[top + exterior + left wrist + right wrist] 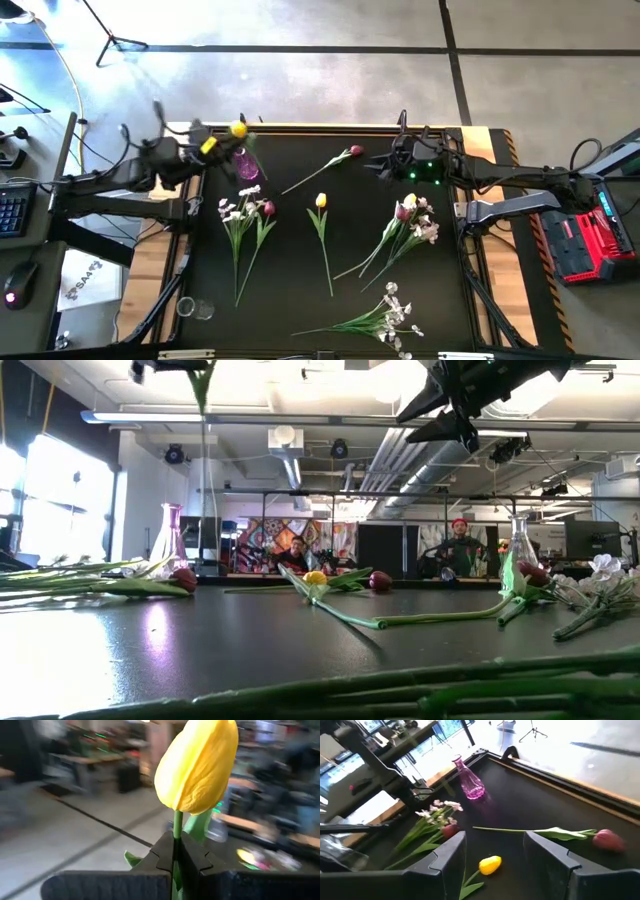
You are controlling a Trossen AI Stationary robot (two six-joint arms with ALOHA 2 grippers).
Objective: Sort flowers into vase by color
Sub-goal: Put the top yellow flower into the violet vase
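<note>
My left gripper (222, 138) is raised above the table's far left part, shut on a yellow tulip (197, 765). Its head (238, 130) stands just on the far side of the pink glass vase (245, 165). My right gripper (492, 852) is open and holds nothing, hovering high over the far right part (385, 163). Flat on the mat lie a dark red tulip (355, 152), another yellow tulip (321, 200), a left bunch of white blossoms and a red tulip (245, 210), a right bunch (410, 218) and a white spray (385, 315). My left gripper pinches the yellow tulip's green stem (177, 827) just below the head, between its two fingers (162, 855). The fingers lie across the stem. The tulip is lifted clear and upright, head above the fingers, and the stem (202, 395) hangs down below them.
The pink vase (170, 535) stands upright near the far left corner. A clear vase (518, 545) stands at the far right, near my right arm. Small clear glass pieces (195, 308) lie at the near left corner. People sit in the room beyond the table.
</note>
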